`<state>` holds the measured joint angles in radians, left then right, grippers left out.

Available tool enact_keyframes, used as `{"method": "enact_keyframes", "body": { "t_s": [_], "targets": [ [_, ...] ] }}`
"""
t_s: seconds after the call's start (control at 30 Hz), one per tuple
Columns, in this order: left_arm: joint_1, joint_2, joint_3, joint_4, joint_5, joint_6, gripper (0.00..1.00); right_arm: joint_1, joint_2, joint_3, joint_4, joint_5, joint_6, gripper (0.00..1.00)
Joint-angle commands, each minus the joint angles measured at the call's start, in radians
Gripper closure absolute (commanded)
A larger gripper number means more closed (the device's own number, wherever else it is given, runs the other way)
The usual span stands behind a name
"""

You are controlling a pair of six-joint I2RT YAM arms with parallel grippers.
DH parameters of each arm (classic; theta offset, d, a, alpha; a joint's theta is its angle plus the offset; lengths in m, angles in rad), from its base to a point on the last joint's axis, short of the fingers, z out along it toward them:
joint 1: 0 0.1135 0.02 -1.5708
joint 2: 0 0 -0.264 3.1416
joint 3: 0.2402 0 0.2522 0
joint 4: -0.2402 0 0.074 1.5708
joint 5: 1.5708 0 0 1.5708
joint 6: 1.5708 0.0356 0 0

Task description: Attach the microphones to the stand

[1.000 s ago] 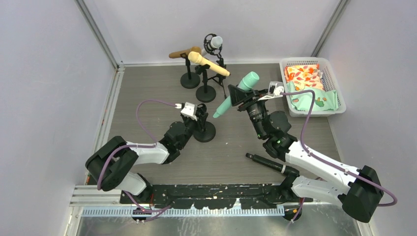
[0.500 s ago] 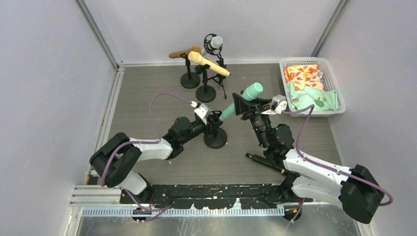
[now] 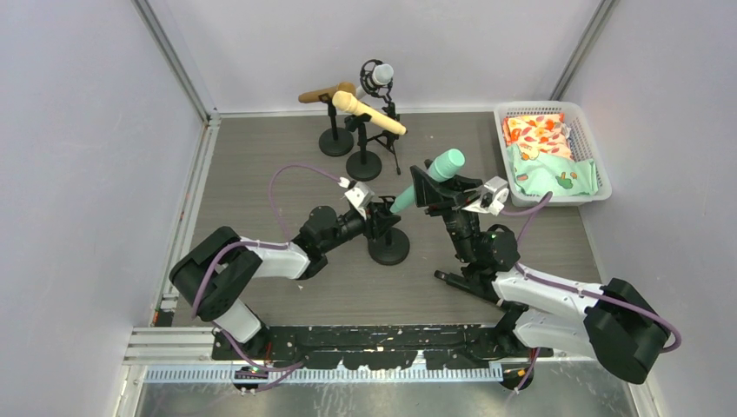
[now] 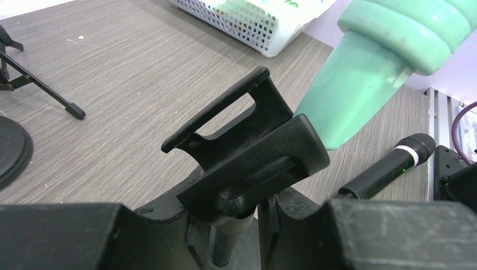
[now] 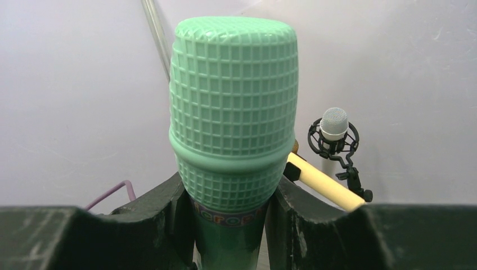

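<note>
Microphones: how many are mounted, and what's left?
Done: white mic, gold mic and cream mic sit on back stands. In hand: right gripper holds the teal mic, tail at the clip of the stand the left gripper grips. Left: seating it, then the black mic lying on the table.

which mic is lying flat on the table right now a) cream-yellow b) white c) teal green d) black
d: the black microphone lies flat on the table; the teal microphone is up in the right gripper, and the white microphone and cream-yellow microphone sit on stands at the back.
</note>
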<state>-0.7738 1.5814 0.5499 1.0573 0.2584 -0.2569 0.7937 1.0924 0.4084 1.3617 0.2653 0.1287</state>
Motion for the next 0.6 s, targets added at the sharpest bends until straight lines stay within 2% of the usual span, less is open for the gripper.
{"method": "enact_keyframes", "body": {
  "t_s": [0.0, 0.57],
  "targets": [
    [-0.009, 0.003, 0.005, 0.102, 0.069, -0.097, 1.0, -0.001, 0.018, 0.001, 0.067, -0.046, -0.011, 0.99],
    [-0.009, 0.029, 0.009, 0.101, 0.059, -0.108, 1.0, -0.002, -0.049, 0.018, -0.026, -0.1, -0.007, 0.99]
  ]
}}
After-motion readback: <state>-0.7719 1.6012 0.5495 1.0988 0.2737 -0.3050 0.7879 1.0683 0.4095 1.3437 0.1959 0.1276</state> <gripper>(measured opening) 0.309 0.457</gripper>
